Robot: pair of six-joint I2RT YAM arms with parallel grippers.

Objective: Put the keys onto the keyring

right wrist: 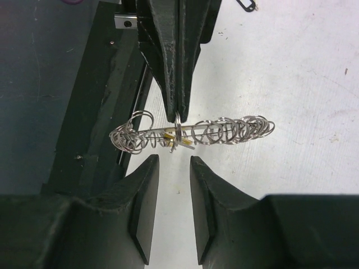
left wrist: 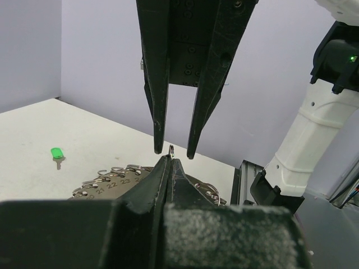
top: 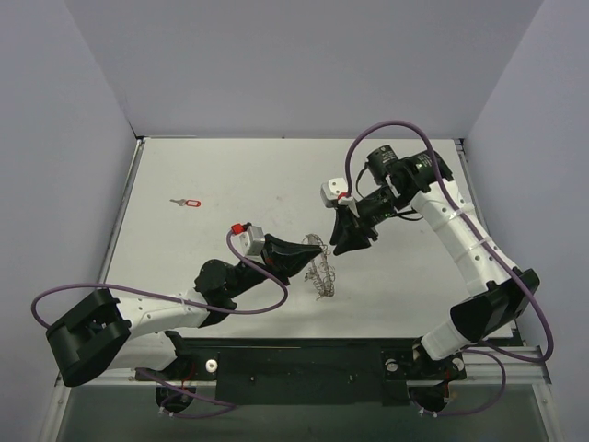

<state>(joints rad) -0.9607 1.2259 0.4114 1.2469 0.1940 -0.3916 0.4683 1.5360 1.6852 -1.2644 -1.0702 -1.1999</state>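
If my right pincer (right wrist: 174,161) shuts from where it stands, I judge it could knock the ring (right wrist: 224,131) out of my left pincer (right wrist: 177,115), since the left one holds only one thin loop of the rim at its very tips; a sideways nudge might twist that loop free and let the ring fall flat on the table (top: 230,166); the two sets of tips are very near each other and could clash; what looks like a yellow key (right wrist: 173,140) hangs among the coils just under the grip and might get jammed.

My left pincer is clamped tight on that loop; my right pincer has its fingers apart with nothing between them.

The ring is nearer the table's near edge than the far one, about midway between left and right edges; I cannot tell whether its lower rim rests on the table; it lies just beyond my right fingertips, crosswise to them, the held loop in line with their gap.

A red key (top: 190,202) lies well apart, toward the left edge; a green key (left wrist: 56,153) lies on the table too, away from both pincers.
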